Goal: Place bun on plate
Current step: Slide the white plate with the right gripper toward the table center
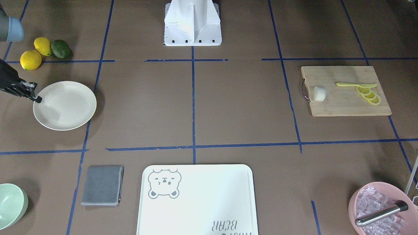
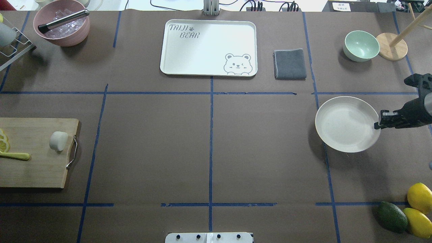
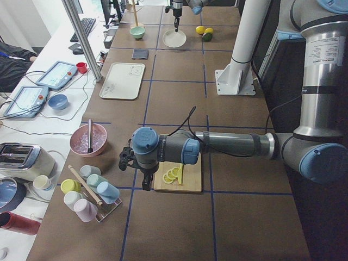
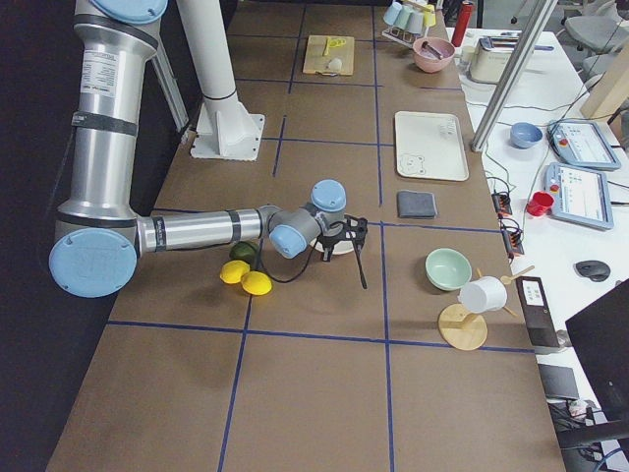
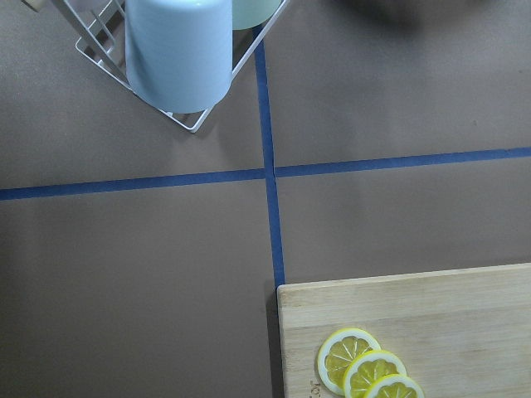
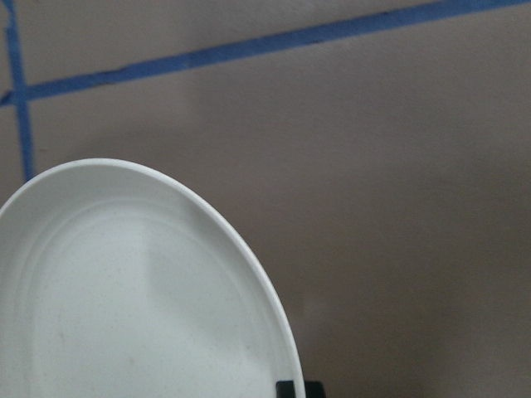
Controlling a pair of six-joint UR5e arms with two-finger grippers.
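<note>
The white bun (image 1: 319,93) (image 2: 58,140) lies on a wooden cutting board (image 1: 346,104) near its handle end. The cream plate (image 1: 64,105) (image 2: 347,124) is at the opposite end of the table and holds nothing. My right gripper (image 1: 36,98) (image 2: 378,125) is at the plate's outer rim and shut on it; in the right wrist view a dark fingertip (image 6: 290,388) touches the rim of the plate (image 6: 124,290). My left gripper (image 3: 145,182) hangs beside the cutting board, shown only in the exterior left view, so I cannot tell whether it is open or closed.
Lemon slices (image 1: 369,94) (image 5: 365,373) and a yellow knife (image 1: 356,85) share the board. Two lemons (image 1: 31,59) and an avocado (image 1: 60,49) lie near the plate. A grey cloth (image 1: 102,185), bear-print tray (image 1: 196,202), green bowl (image 1: 11,205), pink ice bowl (image 1: 380,205) and cup rack (image 5: 178,50) line the far side.
</note>
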